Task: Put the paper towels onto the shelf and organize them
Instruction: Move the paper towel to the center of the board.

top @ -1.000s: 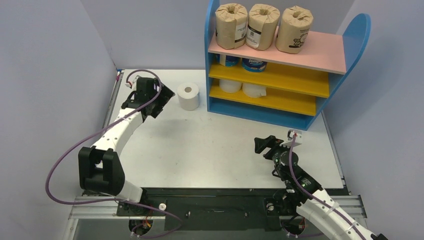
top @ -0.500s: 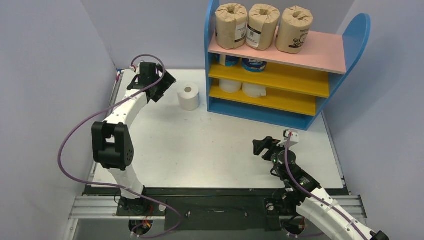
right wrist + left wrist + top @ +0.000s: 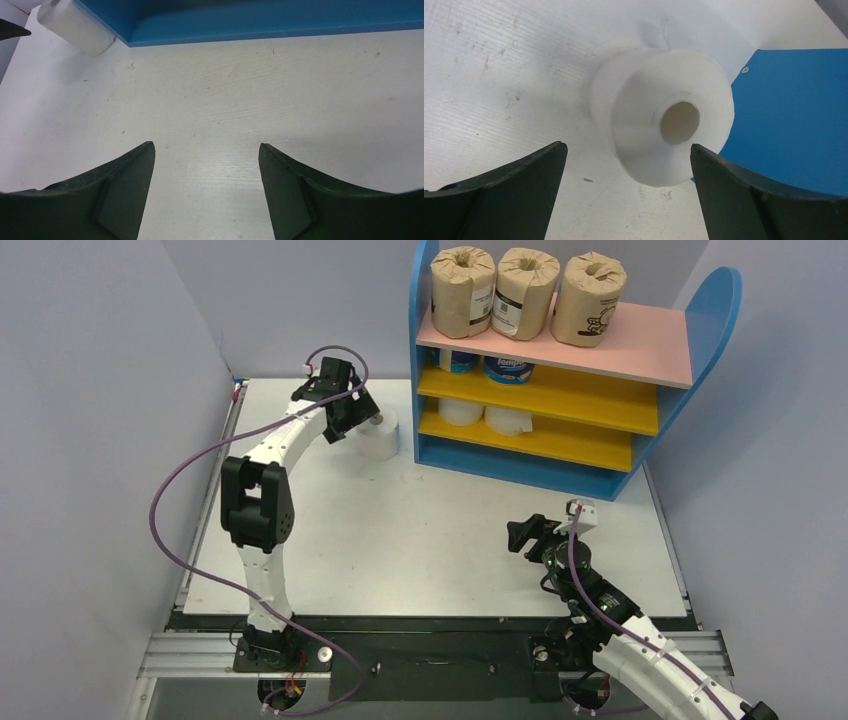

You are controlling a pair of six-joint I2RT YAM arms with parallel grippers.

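Loose white roll (image 3: 644,115): stands upright on the table (image 3: 420,530), far left, with its hollow core facing up. It is just beside the left blue side panel (image 3: 794,115) of the shelf (image 3: 520,465). I cannot tell whether it touches the panel.
Left gripper (image 3: 626,149): my fingers (image 3: 519,185) are spread wide and hold nothing. In the wrist view the roll sits ahead of the tips, in line with the gap, and touches neither finger. From above, my wrist hangs over the roll's left side and hides part of it.
Left arm: reaches from the near-left base to the far left of the table.
Right gripper (image 3: 206,146): fingers spread and holding nothing. It is low over the table at the near right, well apart from the roll, and points toward the shelf.
Right wrist view: the shelf's blue base runs along the far edge, and the loose white roll shows at the far left corner.
Shelf: stands at the far right of the table, with its open side facing near.
Pink top board (image 3: 640,345): three brown-wrapped rolls (image 3: 526,293) stand upright in a row, close together, from the left end.
Upper yellow board (image 3: 590,395): two blue-and-white rolls (image 3: 508,368) sit side by side at the left end. The pink board hides their tops.
Lower yellow board (image 3: 580,440): two white rolls (image 3: 461,410) sit side by side at the left end, partly hidden.
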